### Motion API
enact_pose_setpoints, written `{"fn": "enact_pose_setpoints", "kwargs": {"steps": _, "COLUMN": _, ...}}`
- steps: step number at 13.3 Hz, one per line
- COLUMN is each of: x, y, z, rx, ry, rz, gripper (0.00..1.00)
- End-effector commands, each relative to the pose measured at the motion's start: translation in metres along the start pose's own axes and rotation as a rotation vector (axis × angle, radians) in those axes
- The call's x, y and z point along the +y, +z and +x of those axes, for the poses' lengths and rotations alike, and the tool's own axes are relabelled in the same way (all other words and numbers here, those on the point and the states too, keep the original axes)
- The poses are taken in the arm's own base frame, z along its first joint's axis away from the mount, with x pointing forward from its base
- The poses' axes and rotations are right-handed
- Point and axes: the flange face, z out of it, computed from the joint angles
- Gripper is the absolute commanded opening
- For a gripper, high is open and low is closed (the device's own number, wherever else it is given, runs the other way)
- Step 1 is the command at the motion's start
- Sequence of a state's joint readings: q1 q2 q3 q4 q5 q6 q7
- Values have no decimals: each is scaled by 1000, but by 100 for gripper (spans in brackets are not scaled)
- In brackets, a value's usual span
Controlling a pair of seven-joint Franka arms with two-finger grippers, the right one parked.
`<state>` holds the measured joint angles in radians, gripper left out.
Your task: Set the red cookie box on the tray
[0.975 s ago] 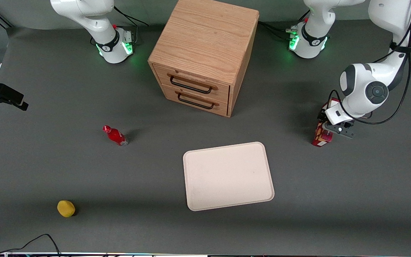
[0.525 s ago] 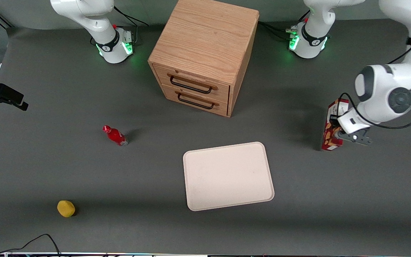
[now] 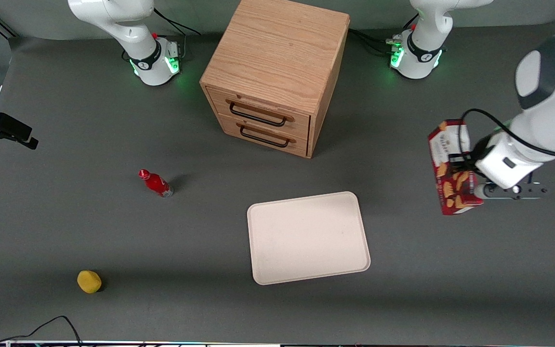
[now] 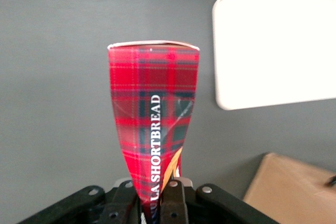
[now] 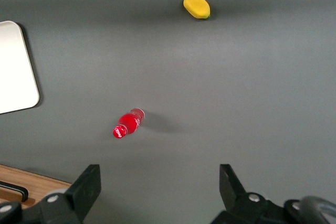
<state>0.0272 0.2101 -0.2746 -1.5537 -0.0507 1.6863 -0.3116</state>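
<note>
My left gripper (image 3: 465,169) is shut on the red cookie box (image 3: 451,166) and holds it in the air above the table, toward the working arm's end. The box is dark red with printed cookies and hangs nearly upright, a little tilted. In the left wrist view the box (image 4: 154,124) shows as red plaid, squeezed narrow between the gripper (image 4: 156,199) fingers. The cream-white tray (image 3: 308,237) lies flat on the table, nearer the front camera than the drawer cabinet, and apart from the box. It also shows in the left wrist view (image 4: 278,45) and the right wrist view (image 5: 14,69).
A wooden two-drawer cabinet (image 3: 277,72) stands at the middle of the table, farther from the camera than the tray. A small red bottle (image 3: 155,183) and a yellow lemon-like object (image 3: 89,281) lie toward the parked arm's end.
My left gripper has lifted the red cookie box off the table and carried it up and toward the working arm's end; the box now hangs higher and looks larger.
</note>
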Motion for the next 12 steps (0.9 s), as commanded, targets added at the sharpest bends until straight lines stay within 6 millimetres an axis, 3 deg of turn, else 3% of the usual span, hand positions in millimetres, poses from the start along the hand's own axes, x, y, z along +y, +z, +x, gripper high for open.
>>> {"fn": "enact_pose_setpoints", "kwargs": {"steps": 1, "x": 76, "y": 63, "z": 33, "rx": -26, "ry": -84, "rz": -49, "gripper": 0}}
{"fn": "enact_pose_setpoints", "kwargs": {"steps": 4, "x": 119, "y": 164, "z": 68, "rx": 82, "ry": -126, "rz": -80, "gripper": 0}}
{"fn": "enact_pose_setpoints", "kwargs": {"steps": 8, "x": 124, "y": 250, "z": 82, "rx": 167, "ry": -79, "rz": -33, "gripper": 0}}
{"fn": "enact_pose_setpoints", "kwargs": {"steps": 9, "x": 124, "y": 264, "z": 82, "rx": 190, "ry": -53, "rz": -28, "gripper": 25}}
{"fn": "enact_pose_setpoints", "kwargs": {"steps": 10, "x": 124, "y": 269, "z": 80, "rx": 200, "ry": -35, "rz": -14, "gripper": 99}}
{"fn": "enact_pose_setpoints", "kwargs": {"steps": 12, "x": 118, "y": 252, "z": 81, "rx": 198, "ry": -35, "rz": 13, "gripper": 100}}
